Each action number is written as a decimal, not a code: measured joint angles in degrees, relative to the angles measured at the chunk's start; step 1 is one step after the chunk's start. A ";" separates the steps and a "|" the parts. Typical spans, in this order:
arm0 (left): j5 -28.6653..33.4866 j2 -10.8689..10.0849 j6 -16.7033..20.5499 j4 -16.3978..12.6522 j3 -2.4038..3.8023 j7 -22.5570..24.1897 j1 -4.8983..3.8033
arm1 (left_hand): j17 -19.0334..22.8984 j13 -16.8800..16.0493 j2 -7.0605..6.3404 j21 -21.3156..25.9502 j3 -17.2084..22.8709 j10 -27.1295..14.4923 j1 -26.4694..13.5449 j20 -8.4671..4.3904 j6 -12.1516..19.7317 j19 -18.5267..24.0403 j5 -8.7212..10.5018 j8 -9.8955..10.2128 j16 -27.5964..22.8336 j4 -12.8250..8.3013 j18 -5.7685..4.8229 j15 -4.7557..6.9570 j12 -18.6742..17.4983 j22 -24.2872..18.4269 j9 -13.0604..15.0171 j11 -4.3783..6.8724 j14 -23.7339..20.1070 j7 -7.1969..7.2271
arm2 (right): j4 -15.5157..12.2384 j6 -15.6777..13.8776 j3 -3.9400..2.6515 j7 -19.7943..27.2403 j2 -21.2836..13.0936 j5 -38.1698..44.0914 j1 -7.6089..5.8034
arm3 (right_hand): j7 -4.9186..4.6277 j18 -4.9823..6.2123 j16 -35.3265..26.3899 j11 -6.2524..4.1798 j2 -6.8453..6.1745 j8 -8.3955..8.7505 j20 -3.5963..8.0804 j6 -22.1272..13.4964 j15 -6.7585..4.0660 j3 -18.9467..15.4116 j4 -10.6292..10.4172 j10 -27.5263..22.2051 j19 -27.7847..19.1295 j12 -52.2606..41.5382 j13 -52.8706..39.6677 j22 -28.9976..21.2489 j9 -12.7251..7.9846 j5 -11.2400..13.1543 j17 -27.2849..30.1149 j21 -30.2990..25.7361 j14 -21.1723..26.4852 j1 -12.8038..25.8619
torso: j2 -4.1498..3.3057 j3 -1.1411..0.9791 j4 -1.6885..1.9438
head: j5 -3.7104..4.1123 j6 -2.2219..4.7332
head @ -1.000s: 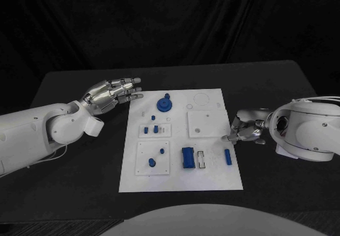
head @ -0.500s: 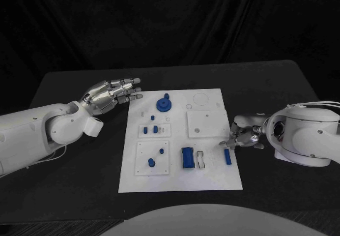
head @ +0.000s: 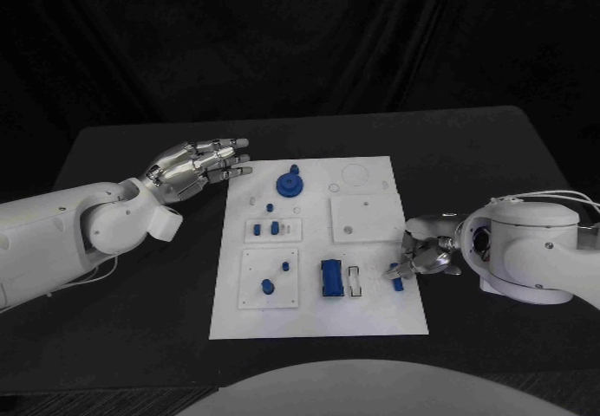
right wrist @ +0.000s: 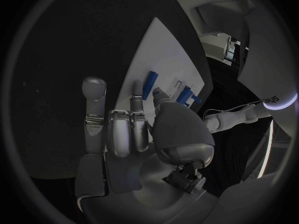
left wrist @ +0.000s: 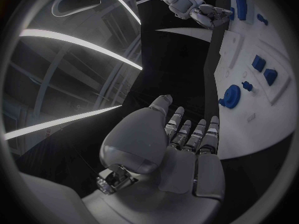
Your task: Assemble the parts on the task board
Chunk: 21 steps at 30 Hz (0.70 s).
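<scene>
The black table (head: 138, 347) carries the white task board (head: 375, 316), lying lengthwise away from the robot. The right arm (head: 538, 251) comes in bulky beside the board's right edge, and its shell leaves most of the right hand (head: 432, 251) in view. That hand sits at the board's right margin, its fingers (right wrist: 138, 92) reaching down to the narrow blue bar (head: 401, 276), whose middle is covered in the head view. In the right wrist view thumb and finger stand on either side of the bar's end, but whether they pinch it or only touch cannot be told.

The left hand (head: 198, 165) hangs over bare table just off the board's far left corner, fingers apart and holding nothing.

On the board: a blue round gear-like part (head: 290, 184) near the far end, a blue rectangular block (head: 331, 277) beside a white slot, two small blue pegs (head: 266, 229) in a raised white plate, and two small blue pieces (head: 268, 285) on the nearer plate, too small to make out.
</scene>
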State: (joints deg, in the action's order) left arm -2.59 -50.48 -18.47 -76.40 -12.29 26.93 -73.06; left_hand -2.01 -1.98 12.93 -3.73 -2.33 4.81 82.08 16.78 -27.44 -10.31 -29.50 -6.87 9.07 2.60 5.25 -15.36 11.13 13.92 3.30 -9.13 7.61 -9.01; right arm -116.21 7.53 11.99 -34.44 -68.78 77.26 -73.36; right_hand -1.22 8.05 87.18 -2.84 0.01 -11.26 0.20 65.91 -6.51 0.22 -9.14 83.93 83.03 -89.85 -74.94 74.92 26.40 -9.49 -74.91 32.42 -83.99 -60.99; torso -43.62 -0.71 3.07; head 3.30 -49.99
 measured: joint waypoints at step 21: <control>0.00 0.04 -0.27 0.11 0.00 -0.25 0.03 | 0.01 0.01 -0.23 0.00 0.16 0.19 -0.23 0.00 0.00 0.00 0.00 0.00 0.23 0.16 0.00 0.00 -0.05 -0.01 -0.01 -0.19 0.00 0.00 | 0.59 1.02 -0.75 0.43 2.07 2.46 1.87 | -1.68 -0.01 -1.30 1.10 -2.40 0.94 -0.43 -0.46 0.90 1.21 6.18 0.05 -0.42 0.00 0.02 -0.01 10.97 -16.31 0.00 -3.49 0.04 -11.10 | 0.01 0.00 0.00 | -0.08 0.00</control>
State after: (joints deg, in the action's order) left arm -2.59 -50.44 -18.74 -76.29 -12.29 26.68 -73.03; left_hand -2.00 -1.97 12.70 -3.73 -2.17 5.01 81.85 16.78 -27.44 -10.31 -29.50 -6.87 9.30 2.77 5.25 -15.36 11.08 13.91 3.29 -9.32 7.61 -9.01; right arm -115.62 8.55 11.24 -34.01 -66.70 79.73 -71.50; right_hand -2.90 8.04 85.88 -1.74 -2.39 -10.32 -0.22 65.45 -5.60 1.43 -2.96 83.98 82.60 -89.85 -74.92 74.91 37.37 -25.80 -74.91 28.93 -83.95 -72.09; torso -43.62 -0.71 3.07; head 3.22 -49.99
